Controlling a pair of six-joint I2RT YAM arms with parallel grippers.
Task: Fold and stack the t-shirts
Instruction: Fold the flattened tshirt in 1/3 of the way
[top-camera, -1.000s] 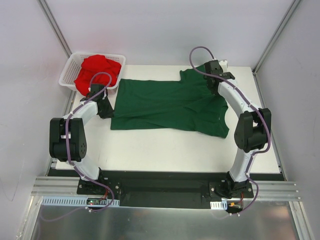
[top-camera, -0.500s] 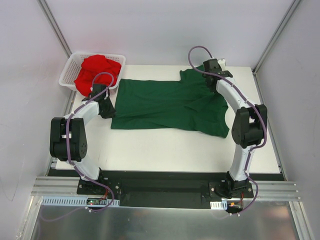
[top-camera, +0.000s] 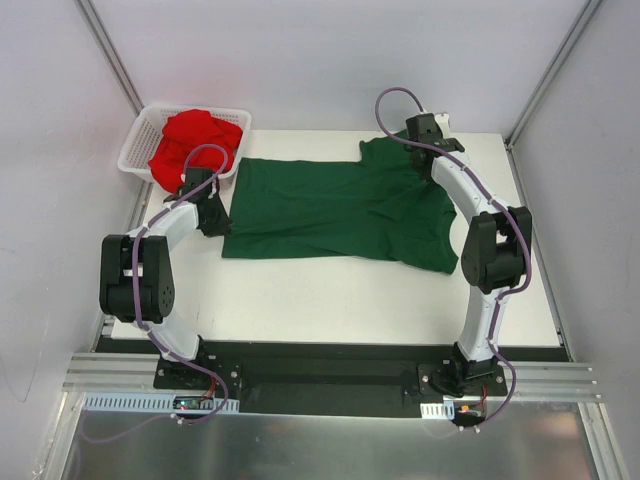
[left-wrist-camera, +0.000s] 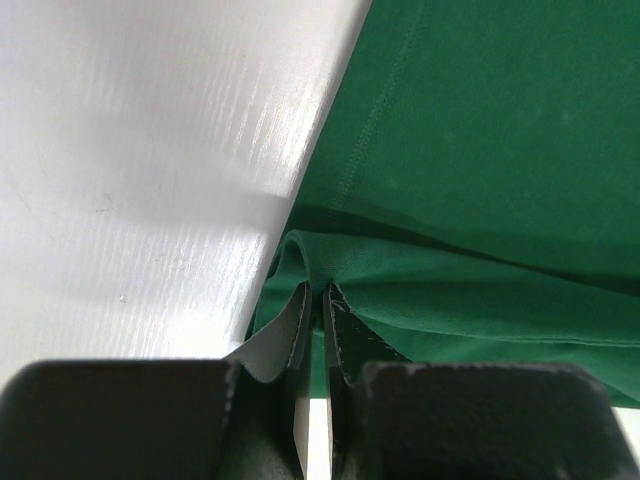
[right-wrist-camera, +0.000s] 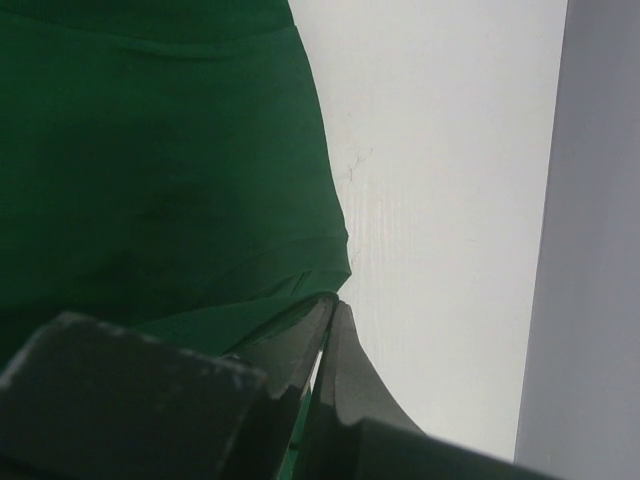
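The dark green t-shirt (top-camera: 340, 208) lies spread across the white table, hem to the left, neck to the right. My left gripper (top-camera: 213, 213) is shut on its near left hem corner; the left wrist view shows the green t-shirt (left-wrist-camera: 480, 150) pinched between the fingertips (left-wrist-camera: 318, 292). My right gripper (top-camera: 420, 150) is shut on the far right shoulder and sleeve edge; in the right wrist view the green cloth (right-wrist-camera: 150, 170) is held at the gripper (right-wrist-camera: 333, 303). The red t-shirt (top-camera: 195, 140) sits crumpled in a heap in the basket.
The white mesh basket (top-camera: 137, 145) stands at the table's far left corner. Grey walls and metal posts close in the table on both sides and behind. A wall strip (right-wrist-camera: 590, 230) runs close to my right gripper.
My right gripper has moved a little toward the far edge with the shirt's shoulder, and the sleeve fold by it looks much the same. The left arm has barely moved.
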